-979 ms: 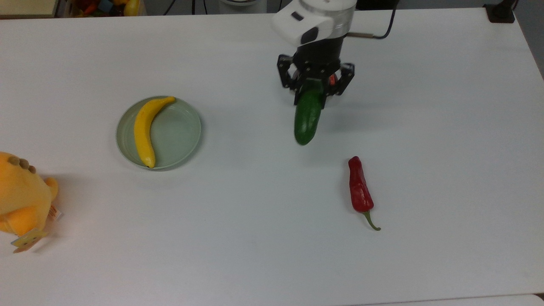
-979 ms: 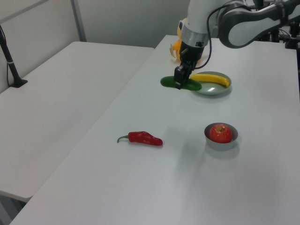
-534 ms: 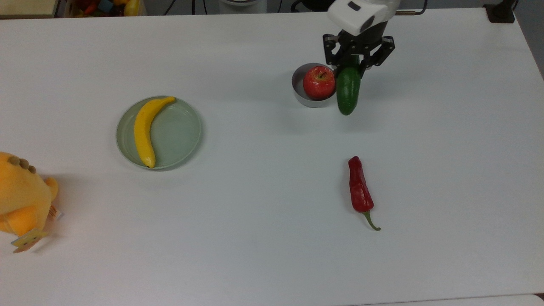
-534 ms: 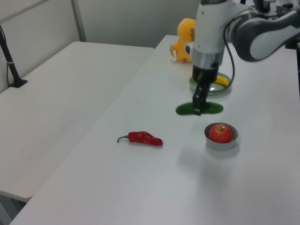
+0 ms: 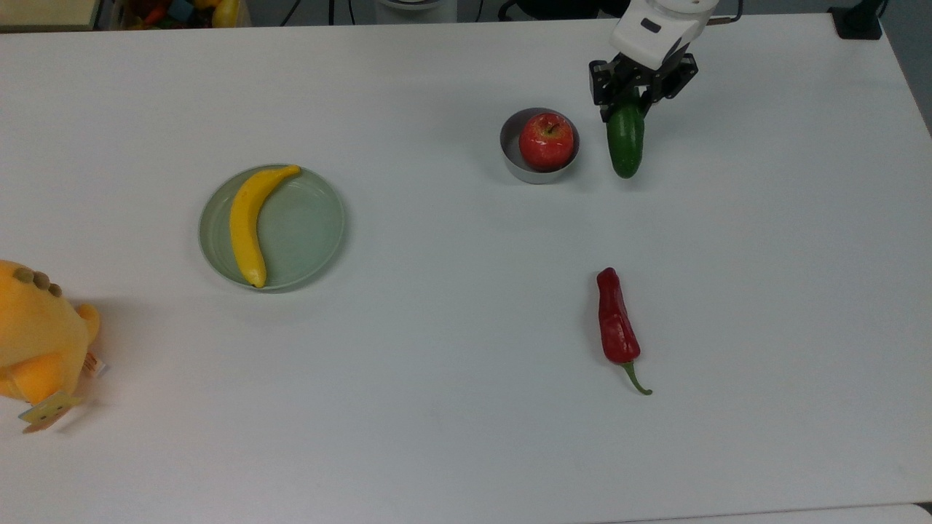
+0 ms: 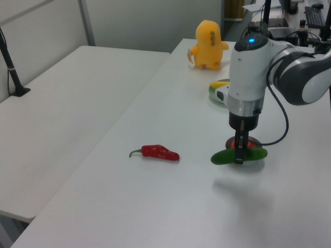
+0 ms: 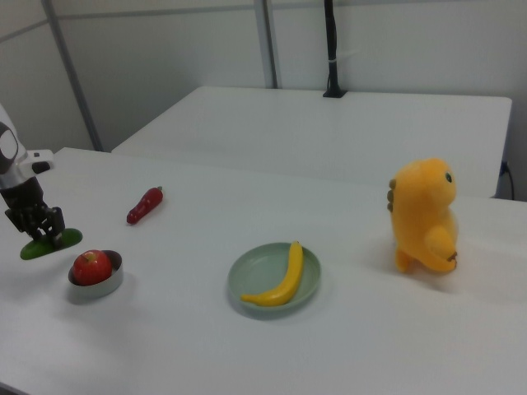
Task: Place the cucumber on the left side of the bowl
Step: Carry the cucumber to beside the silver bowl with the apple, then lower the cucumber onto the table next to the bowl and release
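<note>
The dark green cucumber (image 5: 625,142) hangs level in my gripper (image 5: 631,100), which is shut around its middle. In the top view it lies just right of the small grey bowl (image 5: 508,159), apart from it by a narrow gap. A red apple (image 5: 545,140) fills the bowl. The left view has the cucumber (image 6: 223,156) crossing in front of the bowl under the gripper (image 6: 239,155), with its shadow on the table below. In the right view the cucumber (image 7: 49,243) sits left of the bowl (image 7: 99,287).
A red chili pepper (image 5: 616,324) lies nearer the top view's bottom, below the cucumber. A pale green plate (image 5: 329,218) holding a banana (image 5: 247,222) sits to the top view's left. A yellow plush toy (image 5: 36,342) stands at the left edge.
The gripper carried the cucumber from the table's middle across to the top view's right of the bowl and lowered it. The bowl with the apple came into sight.
</note>
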Robot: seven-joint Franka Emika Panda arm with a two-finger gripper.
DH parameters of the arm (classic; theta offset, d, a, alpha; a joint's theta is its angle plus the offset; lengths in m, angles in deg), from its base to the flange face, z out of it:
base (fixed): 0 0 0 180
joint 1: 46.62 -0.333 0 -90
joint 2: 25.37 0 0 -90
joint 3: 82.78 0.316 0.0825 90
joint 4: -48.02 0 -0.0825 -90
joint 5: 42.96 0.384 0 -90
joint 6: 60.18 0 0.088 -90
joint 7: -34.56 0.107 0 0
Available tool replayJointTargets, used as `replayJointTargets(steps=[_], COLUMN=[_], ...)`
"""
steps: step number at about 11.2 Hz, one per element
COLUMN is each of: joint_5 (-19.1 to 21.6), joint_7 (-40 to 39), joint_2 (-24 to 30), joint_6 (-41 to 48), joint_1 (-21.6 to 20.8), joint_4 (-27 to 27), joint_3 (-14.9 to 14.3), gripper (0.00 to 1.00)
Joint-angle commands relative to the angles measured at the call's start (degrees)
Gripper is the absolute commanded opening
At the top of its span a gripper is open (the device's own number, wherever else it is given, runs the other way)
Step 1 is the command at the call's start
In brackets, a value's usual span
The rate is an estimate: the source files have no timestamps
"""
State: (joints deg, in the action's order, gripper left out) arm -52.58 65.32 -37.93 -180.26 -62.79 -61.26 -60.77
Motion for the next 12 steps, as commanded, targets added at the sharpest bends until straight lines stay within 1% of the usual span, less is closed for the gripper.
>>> replayJointTargets(steps=[1, 3, 4, 5, 6, 7, 8, 9, 10, 11, 12], joint_5=[-2.3, -3.2, -3.6, -4.4, -4.6, -4.6, -4.6, -4.6, -4.6, -4.6, -4.6], joint_7=[-0.8, -0.7, -0.7, -0.5, -0.4, -0.3, -0.1, 0.9, 2.2, 3.1, 3.6], joint_2=[1.3, 1.1, 1.0, 0.6, 0.6, 0.6, 0.6, 0.6, 0.7, 0.9, 1.0], joint_6=[-2.3, -2.2, -2.2, -2.1, -1.9, -1.9, -1.8, -1.6, -1.5, -1.3, -1.3], joint_1=[0.1, 0.7, 0.8, 0.9, 1.0, 1.3, 1.3, 1.2, 1.3, 1.2, 1.3], joint_4=[-3.9, -4.0, -4.1, -4.1, -4.0, -3.9, -3.8, -3.7, -3.6, -3.5, -3.3], joint_3=[-0.1, -0.2, -0.2, -0.2, -0.3, -0.2, -0.2, -0.2, -0.2, -0.2, -0.2], gripper=[0.02, 0.03, 0.05, 0.09, 0.25, 0.43, 0.48, 0.61, 0.77, 0.83, 0.94])
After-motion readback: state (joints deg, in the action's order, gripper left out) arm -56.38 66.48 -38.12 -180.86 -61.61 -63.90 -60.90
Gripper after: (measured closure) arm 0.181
